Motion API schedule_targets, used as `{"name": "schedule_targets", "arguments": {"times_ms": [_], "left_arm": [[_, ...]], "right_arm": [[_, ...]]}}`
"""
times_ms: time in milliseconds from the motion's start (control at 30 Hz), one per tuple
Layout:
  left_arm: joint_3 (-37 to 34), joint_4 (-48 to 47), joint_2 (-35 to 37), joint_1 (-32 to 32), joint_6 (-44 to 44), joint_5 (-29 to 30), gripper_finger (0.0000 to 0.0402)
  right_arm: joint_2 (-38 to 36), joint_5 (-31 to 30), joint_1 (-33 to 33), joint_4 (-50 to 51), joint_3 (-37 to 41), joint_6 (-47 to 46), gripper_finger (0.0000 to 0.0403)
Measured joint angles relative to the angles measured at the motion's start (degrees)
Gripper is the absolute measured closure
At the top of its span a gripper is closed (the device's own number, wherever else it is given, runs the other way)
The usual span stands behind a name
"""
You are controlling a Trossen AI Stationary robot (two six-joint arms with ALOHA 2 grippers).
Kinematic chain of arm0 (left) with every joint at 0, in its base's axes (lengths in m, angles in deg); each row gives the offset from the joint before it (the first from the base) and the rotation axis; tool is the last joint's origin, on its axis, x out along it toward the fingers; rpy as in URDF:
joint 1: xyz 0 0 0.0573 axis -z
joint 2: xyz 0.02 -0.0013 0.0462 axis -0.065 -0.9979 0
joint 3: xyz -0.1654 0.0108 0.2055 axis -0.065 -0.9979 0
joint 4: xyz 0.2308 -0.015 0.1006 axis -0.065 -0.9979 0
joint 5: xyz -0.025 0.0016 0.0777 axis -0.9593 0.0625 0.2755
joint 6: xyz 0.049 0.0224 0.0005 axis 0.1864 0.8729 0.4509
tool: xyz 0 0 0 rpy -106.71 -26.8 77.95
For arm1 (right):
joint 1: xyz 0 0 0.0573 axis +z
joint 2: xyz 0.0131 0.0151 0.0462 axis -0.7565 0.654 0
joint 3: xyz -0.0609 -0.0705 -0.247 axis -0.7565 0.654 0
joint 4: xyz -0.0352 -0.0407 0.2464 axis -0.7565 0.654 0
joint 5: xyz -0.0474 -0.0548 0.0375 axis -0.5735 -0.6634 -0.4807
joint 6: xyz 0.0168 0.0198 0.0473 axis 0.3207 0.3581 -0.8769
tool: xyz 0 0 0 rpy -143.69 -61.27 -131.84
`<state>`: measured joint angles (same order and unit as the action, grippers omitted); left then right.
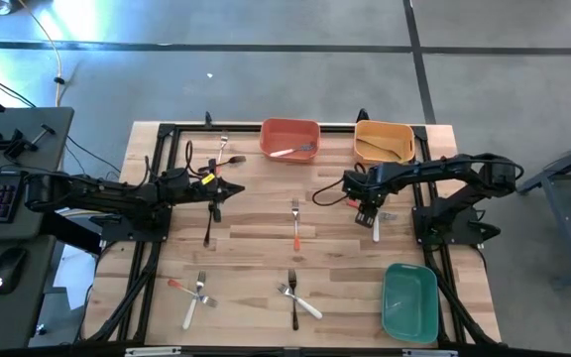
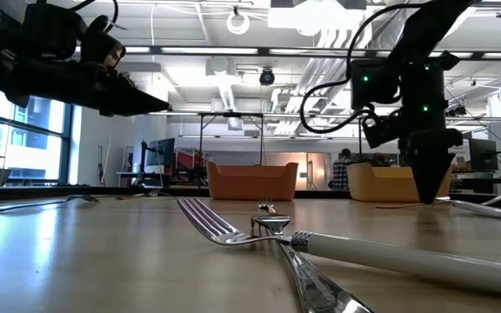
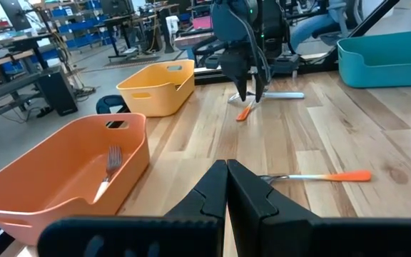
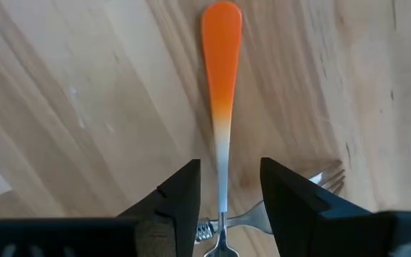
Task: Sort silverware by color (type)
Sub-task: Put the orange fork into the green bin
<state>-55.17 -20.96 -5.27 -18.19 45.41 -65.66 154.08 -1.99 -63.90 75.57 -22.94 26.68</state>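
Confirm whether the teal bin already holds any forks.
No. In the high view the teal bin shows only its bare floor, while the orange bin holds a fork.

Honestly I can't make out any readable text, labels, brands or numbers anywhere from where I'm sitting, on anything at all.

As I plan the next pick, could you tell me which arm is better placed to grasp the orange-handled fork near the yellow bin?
The right. Its gripper stands open directly over the orange-handled fork, fingers either side of the handle. The left gripper is shut and far across the table.
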Motion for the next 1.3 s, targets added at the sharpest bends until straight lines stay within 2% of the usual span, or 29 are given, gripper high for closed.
{"name": "schedule_targets", "arguments": {"times_ms": [367,667,800,1000,1300], "left_arm": [[0.00,-0.17,0.00,0.00,-0.17,-0.13,0.0401],[0.00,0.12,0.00,0.00,-0.21,-0.11,0.0401],[0.00,0.24,-0.02,0.00,-0.23,-0.09,0.0401],[0.00,0.26,-0.02,-0.02,-1.15,-0.09,0.0401],[0.00,0.26,-0.02,-0.01,-1.15,-0.09,0.0401]], "right_arm": [[4.55,0.82,0.00,-0.41,-0.28,0.04,0.0304],[4.86,3.94,-0.57,3.47,-1.85,-1.22,0.0397],[4.96,9.14,-0.94,6.40,-3.82,-1.80,0.0394],[4.87,11.86,1.27,15.76,-8.95,-6.76,0.0401],[4.45,21.73,10.66,27.68,-18.45,-19.55,0.0402]]}}
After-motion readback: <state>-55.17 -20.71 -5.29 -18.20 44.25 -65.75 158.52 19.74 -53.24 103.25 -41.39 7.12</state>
